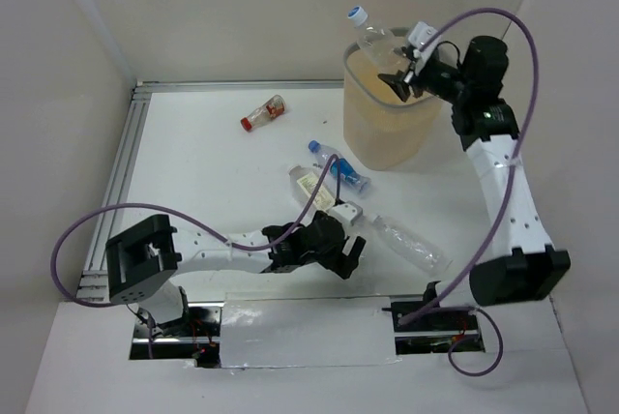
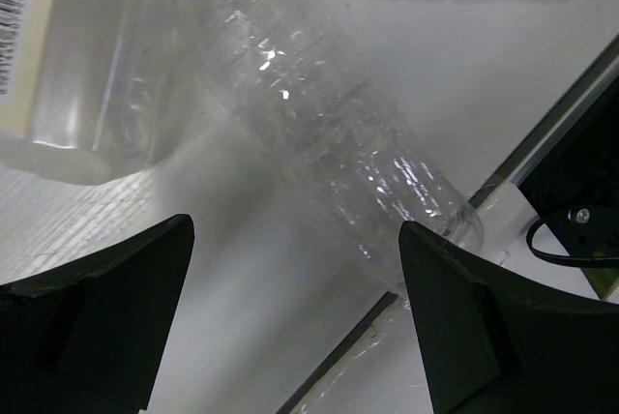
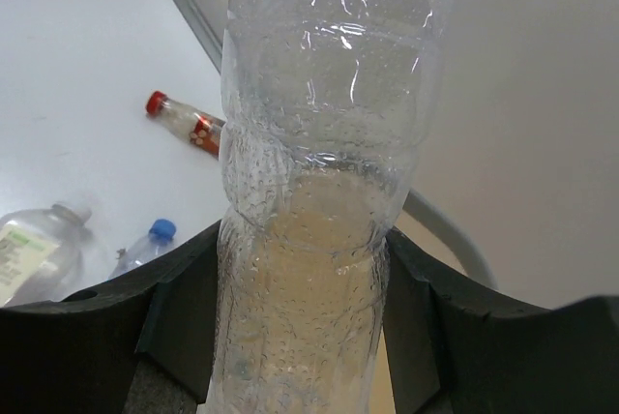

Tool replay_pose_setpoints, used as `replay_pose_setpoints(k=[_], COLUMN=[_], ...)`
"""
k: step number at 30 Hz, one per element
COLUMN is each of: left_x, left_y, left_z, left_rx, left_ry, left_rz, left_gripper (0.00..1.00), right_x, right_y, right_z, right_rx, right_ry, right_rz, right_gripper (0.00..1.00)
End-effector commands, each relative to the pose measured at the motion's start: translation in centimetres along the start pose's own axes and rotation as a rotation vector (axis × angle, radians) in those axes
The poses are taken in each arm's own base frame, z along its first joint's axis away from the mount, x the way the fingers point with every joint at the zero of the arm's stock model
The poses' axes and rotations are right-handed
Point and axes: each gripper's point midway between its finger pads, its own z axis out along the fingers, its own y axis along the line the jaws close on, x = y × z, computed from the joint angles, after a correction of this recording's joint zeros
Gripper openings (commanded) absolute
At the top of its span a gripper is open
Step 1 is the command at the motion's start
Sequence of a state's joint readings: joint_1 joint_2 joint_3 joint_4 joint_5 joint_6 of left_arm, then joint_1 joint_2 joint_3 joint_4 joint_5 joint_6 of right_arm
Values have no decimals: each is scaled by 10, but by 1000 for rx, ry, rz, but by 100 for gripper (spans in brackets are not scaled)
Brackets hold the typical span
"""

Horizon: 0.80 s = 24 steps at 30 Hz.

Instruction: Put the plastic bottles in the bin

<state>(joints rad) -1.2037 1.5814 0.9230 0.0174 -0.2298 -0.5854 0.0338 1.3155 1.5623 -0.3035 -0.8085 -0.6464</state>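
Observation:
The bin [image 1: 387,124] stands at the back right; its grey rim shows in the right wrist view [image 3: 447,230]. My right gripper [image 1: 406,73] is shut on a clear bottle [image 1: 372,39] and holds it tilted over the bin's rim; it fills the right wrist view [image 3: 319,192] between the gripper [image 3: 300,322] fingers. My left gripper [image 1: 343,257] is open and low over the table. A plain clear bottle [image 2: 329,114] lies just ahead of the left gripper [image 2: 295,317], its end by the right finger. A white-labelled bottle [image 1: 309,187] lies beside it [image 2: 68,66].
A blue-capped bottle [image 1: 338,170], a red-capped bottle [image 1: 263,114] and a long plain bottle [image 1: 411,243] lie on the white table. A metal rail [image 1: 121,172] runs along the left edge. A dark slot [image 2: 542,143] marks the table's near edge. Walls close the back and sides.

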Motion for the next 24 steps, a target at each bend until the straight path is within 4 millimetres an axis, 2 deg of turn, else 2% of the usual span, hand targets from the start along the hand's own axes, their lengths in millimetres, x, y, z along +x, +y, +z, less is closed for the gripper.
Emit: replay_pose_setpoints(k=[1, 2, 3, 4, 5, 6, 9, 10, 11, 12, 14, 16, 17, 19, 20, 21, 22, 23, 24], left_x=[-31, -30, -29, -30, -24, -20, -9, -10, -4, 2, -1, 4, 4, 7, 13, 13, 17, 14, 22], left_y=[-34, -32, -35, -37, -36, -39, -37, -41, -40, -36, -36, -28, -25, -20, -17, -16, -15, -15, -13], left_z=[3, 6, 8, 9, 15, 17, 27, 28, 29, 35, 34, 35, 36, 35, 37, 40, 43, 45, 52], left_rx=[81, 68, 62, 57, 32, 23, -16, -20, -40, -66, -97, -142, -158, -187, -199, -212, -218, -233, -250], left_ry=[-78, -73, -67, -58, -44, -34, 4, 4, 27, 44, 39, 59, 61, 68, 85, 83, 90, 89, 114], left_rz=[-36, -34, -41, -38, -26, -14, -14, -7, -1, 7, 20, 23, 27, 8, 15, 9, 2, -3, 8], left_gripper=[100, 100, 100, 100, 100, 100, 100, 100, 100, 100, 100, 100, 100, 100, 100, 100, 100, 100, 100], right_x=[28, 29, 47, 55, 57, 60, 74, 72, 74, 66, 63, 57, 48, 44, 42, 51, 54, 61, 78], right_y=[-35, -42, -44, -53, -56, -60, -67, -64, -70, -74, -75, -78, -83, -81, -67, -61, -39, -28, -13], right_z=[35, 38, 46, 42, 39, 35, 21, 16, 9, 0, -14, -29, -46, -64, -74, -85, -93, -100, -105], right_rx=[141, 157, 153, 199, 212, 225, 249, 231, 247, 268, 270, 293, 327, 365, 339, 324, 268, 244, 197], right_ry=[67, 80, 116, 139, 143, 148, 182, 176, 180, 170, 165, 157, 154, 163, 180, 217, 254, 283, 329], right_rz=[60, 63, 88, 135, 153, 171, 220, 238, 260, 257, 299, 331, 342, 391, 414, 382, 411, 417, 399], right_gripper=[43, 55, 64, 72, 80, 100, 100, 100, 100, 100, 100, 100, 100, 100, 100, 84, 77, 71, 67])
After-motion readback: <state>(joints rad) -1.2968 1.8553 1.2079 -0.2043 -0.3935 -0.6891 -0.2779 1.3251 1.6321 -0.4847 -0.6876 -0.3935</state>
